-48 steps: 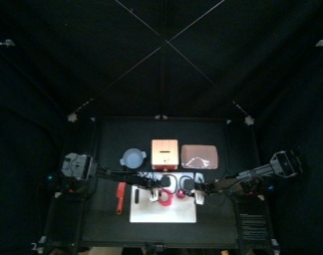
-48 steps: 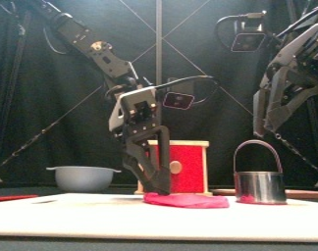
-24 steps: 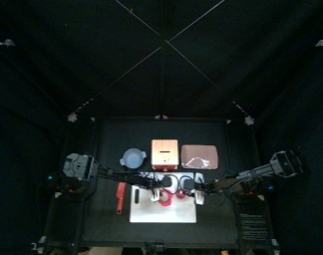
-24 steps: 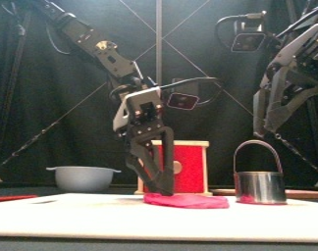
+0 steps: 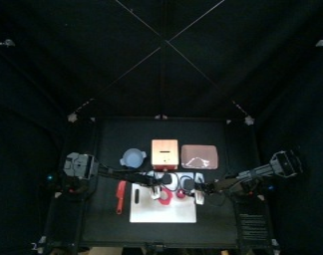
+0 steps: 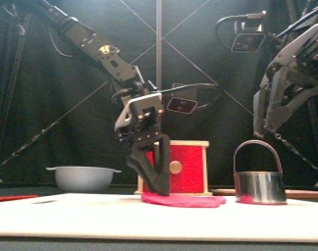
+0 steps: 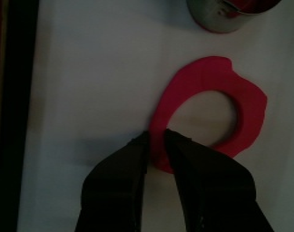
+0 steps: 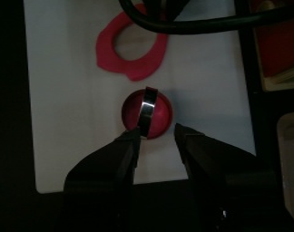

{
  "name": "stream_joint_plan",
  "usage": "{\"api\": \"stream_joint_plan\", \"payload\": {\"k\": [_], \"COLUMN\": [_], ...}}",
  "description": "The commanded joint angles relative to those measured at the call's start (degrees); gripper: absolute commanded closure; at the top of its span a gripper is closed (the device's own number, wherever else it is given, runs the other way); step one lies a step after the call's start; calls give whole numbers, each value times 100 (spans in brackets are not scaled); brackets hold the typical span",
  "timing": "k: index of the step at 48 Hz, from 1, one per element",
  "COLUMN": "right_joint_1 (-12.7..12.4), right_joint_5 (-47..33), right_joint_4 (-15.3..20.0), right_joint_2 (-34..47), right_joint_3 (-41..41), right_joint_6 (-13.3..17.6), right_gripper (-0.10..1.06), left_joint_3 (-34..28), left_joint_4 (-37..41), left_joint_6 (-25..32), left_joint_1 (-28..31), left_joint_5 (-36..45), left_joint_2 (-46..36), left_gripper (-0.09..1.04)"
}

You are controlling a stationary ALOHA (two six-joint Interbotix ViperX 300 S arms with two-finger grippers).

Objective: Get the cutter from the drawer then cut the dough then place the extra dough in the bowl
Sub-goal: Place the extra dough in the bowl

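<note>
1. The left gripper [image 7: 161, 143] is down at the white cutting board [image 6: 70, 211], its fingers clenched on the rim of the red dough ring [image 7: 250, 104].
2. The dough ring lies on the board near its middle, just in front of the pale wooden box [image 6: 190, 167] with the red drawer front. The pinched edge is on the ring's left side in the front view.
3. The round metal cutter [image 6: 260, 184] stands upright on the board to the right of the ring and apart from it, with its wire handle arched over the top. The wrist views show red dough inside it.
4. The right gripper [image 8: 161, 138] hangs well above the cutter, its fingers released and spread, grasping nothing.
5. The blue-grey bowl [image 6: 83, 178] sits on the counter [image 5: 111, 134] behind the board's left part, beside the box.
6. A flat pink tray [image 5: 200, 155] lies on the box's other side.
</note>
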Motion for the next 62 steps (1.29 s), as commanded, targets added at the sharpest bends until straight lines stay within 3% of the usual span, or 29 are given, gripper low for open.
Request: {"api": "stream_joint_plan", "payload": {"k": [1, 62], "right_joint_1": [-9, -9], "right_joint_5": [-18, 53], "right_joint_4": [9, 70], "right_joint_2": [-149, -149], "right_joint_3": [-44, 0], "right_joint_6": [9, 9], "right_gripper": [21, 21], "left_joint_3": [88, 132], "left_joint_4": [18, 545], "left_joint_6": [-9, -9], "left_joint_1": [-9, 167], "left_joint_5": [97, 571], "left_joint_2": [79, -1521], "left_gripper": [32, 32]}}
